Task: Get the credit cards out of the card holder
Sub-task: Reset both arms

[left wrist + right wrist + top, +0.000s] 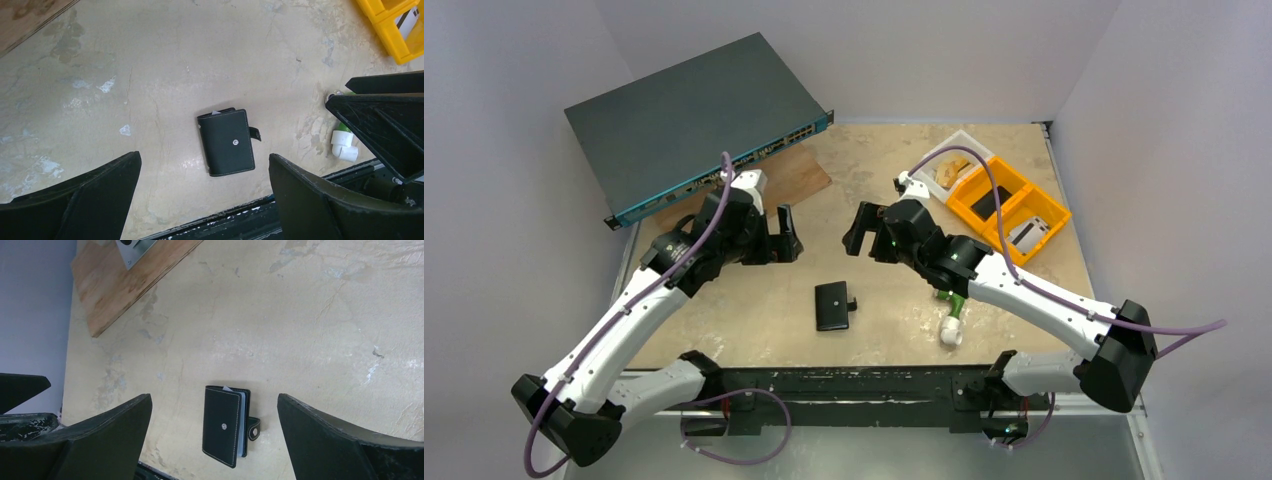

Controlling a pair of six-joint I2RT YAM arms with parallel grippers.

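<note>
Lying folded closed on the tabletop [874,170] between both arms: card holder [832,305], untouched.
Hiding nearly all of the credit cards [216,112], only a pale edge peeping out at the far end; stretched lengthwise near-to-far, strap tab jutting rightward. Left fingers [75,200] and right fingers [340,440] spread wide, empty.

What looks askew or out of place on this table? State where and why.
The network switch sits skewed across the back-left corner, overhanging the table. The card holder lies with its strap unsnapped, a pale card corner poking out.
</note>
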